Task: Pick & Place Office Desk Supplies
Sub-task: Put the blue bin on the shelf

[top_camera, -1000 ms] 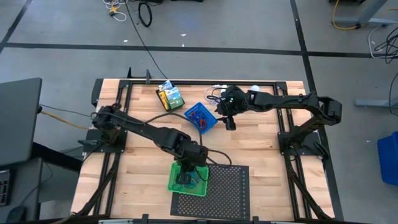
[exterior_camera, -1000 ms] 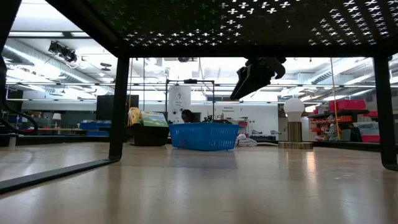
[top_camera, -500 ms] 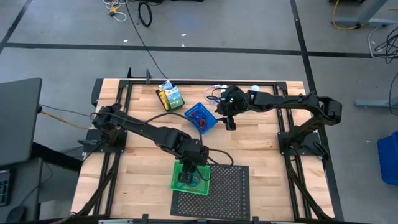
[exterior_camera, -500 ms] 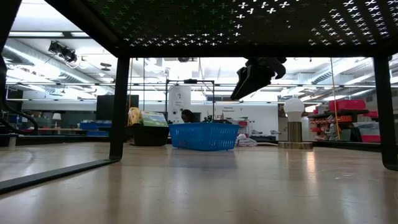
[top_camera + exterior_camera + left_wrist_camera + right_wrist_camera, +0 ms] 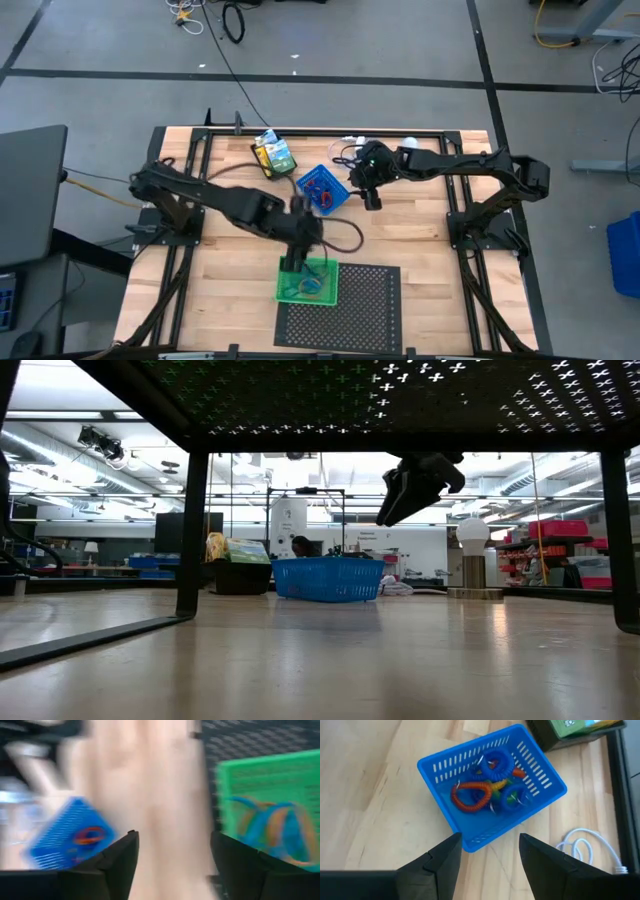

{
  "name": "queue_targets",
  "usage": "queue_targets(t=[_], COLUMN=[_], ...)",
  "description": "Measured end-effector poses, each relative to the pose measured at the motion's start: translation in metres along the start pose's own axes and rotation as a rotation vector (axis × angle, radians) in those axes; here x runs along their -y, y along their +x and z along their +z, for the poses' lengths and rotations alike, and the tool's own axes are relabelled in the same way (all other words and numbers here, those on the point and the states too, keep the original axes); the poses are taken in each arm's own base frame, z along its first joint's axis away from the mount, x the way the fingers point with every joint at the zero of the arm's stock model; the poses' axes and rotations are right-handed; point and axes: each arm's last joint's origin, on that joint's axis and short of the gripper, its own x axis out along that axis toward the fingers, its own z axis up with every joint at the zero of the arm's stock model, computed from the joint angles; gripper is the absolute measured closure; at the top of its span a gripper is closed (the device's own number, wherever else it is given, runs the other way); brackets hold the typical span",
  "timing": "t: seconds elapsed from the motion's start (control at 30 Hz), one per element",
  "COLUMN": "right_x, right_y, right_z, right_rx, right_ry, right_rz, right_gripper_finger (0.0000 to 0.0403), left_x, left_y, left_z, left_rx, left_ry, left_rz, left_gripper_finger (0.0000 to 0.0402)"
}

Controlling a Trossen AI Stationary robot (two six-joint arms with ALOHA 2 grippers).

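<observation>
While the left gripper (image 5: 300, 240), fingers spread and empty, hangs above the green tray (image 5: 306, 283) of loops at lower centre, the right gripper (image 5: 366, 192), fingers apart, hovers beside the blue tray (image 5: 322, 189) at upper centre.

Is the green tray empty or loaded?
Loaded. The green tray holds blue and orange loops; the left wrist view shows them lying inside it, and the high view shows colour on its floor.

No legible text, label, brand, number or sign on anything in view.
</observation>
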Motion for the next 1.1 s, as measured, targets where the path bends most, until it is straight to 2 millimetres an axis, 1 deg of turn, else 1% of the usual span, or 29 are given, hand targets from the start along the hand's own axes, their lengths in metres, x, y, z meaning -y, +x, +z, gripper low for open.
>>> queue_targets(t=[0.13, 0.27, 0.4, 0.47, 0.53, 0.6, 0.67, 0.73, 0.8, 0.87, 0.9, 1.0, 1.1], right_x=[-0.005, -0.006, -0.007, -0.007, -0.007, -0.007, -0.005, -0.005, -0.007, -0.008, -0.007, -0.004, -0.004], right_y=[0.001, 0.001, 0.001, 0.001, 0.004, 0.008, 0.012, 0.013, 0.01, 0.006, 0.004, -0.003, 0.001], right_z=[0.005, 0.009, 0.008, 0.006, 0.005, 0.005, 0.01, 0.02, 0.031, 0.042, 0.044, 0.043, 0.04], right_rx=[0.012, 0.032, 0.022, 0.004, -0.027, -0.087, -0.118, -0.089, -0.022, 0.034, 0.027, -0.031, -0.044], right_ry=[-0.025, -0.028, -0.012, -0.014, -0.027, -0.035, -0.047, -0.07, -0.093, -0.125, -0.137, -0.157, -0.14], right_rz=[-0.022, -0.032, -0.028, -0.027, -0.032, 0.0, 0.024, 0.055, 0.095, 0.12, 0.13, 0.148, 0.192], right_gripper_finger=[0.0197, 0.0197, 0.0197, 0.0197, 0.0197, 0.0197, 0.0197, 0.0197, 0.0197, 0.0197, 0.0197, 0.0197, 0.0197], left_x=[-0.011, -0.018, -0.025, -0.033, -0.042, -0.047, -0.051, -0.052, -0.052, -0.051, -0.051, -0.051, -0.055], left_y=[-0.034, -0.065, -0.086, -0.097, -0.103, -0.103, -0.098, -0.091, -0.083, -0.075, -0.069, -0.051, -0.031], left_z=[-0.003, -0.008, -0.018, -0.027, -0.036, -0.047, -0.058, -0.071, -0.086, -0.103, -0.114, -0.147, -0.178], left_rx=[0.083, 0.152, 0.147, 0.123, 0.131, 0.166, 0.25, 0.347, 0.473, 0.58, 0.618, 0.717, 0.811], left_ry=[0.024, 0.043, 0.05, 0.024, -0.013, -0.044, -0.077, -0.087, -0.097, -0.1, -0.105, -0.143, -0.206], left_rz=[0.186, 0.281, 0.37, 0.429, 0.48, 0.498, 0.5, 0.49, 0.479, 0.475, 0.483, 0.515, 0.558], left_gripper_finger=[0.0135, 0.0136, 0.0141, 0.0142, 0.0142, 0.0143, 0.0143, 0.0143, 0.0143, 0.0143, 0.0143, 0.0143, 0.0143])
